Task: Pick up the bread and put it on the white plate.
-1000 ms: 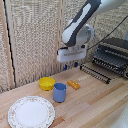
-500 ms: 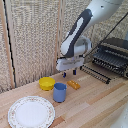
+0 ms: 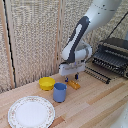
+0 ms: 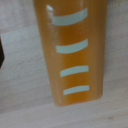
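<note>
The bread (image 3: 74, 85) is a small oblong orange-brown piece lying on the wooden table, just to the exterior view's right of the blue cup (image 3: 60, 92). My gripper (image 3: 71, 78) hangs low right over it, its two dark-blue fingers apart and pointing down on either side of it. In the wrist view the bread (image 4: 72, 52) fills most of the picture, orange with pale stripes, and one dark finger (image 4: 1, 50) shows at the edge. The white dish (image 3: 31, 111) lies empty at the front, on the exterior view's left.
A small yellow bowl (image 3: 47, 83) stands behind the blue cup. A dark metal rack-like appliance (image 3: 111, 57) sits at the back on the exterior view's right. A reed screen (image 3: 35, 35) closes off the back.
My gripper has come down, from well above the table to just over the bread. The bread, cup, bowl and dish have not moved.
</note>
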Available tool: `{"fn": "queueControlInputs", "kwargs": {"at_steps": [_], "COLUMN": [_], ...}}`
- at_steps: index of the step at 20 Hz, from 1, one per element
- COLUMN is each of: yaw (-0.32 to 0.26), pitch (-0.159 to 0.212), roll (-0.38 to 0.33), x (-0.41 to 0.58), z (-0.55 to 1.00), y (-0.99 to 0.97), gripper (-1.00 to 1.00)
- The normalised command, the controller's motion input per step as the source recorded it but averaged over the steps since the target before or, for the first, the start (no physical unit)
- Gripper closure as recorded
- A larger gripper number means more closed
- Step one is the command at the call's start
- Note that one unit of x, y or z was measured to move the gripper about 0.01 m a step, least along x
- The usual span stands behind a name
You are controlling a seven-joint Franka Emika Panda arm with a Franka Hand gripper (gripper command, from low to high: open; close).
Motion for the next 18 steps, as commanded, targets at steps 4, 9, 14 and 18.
{"fn": "queueControlInputs", "kwargs": {"at_steps": [4,9,14,18], "yaw": [0.037,0.016,0.0,0.0], "pitch": [0.038,0.014,0.001,0.0], "roll": [-0.012,-0.014,0.0,0.007], "x": [0.005,0.005,0.0,0.0], "z": [-0.15,-0.08,-0.05,0.02], "y": [-0.06,0.0,0.0,0.0], "gripper": [-1.0,1.0,1.0,1.0]}}
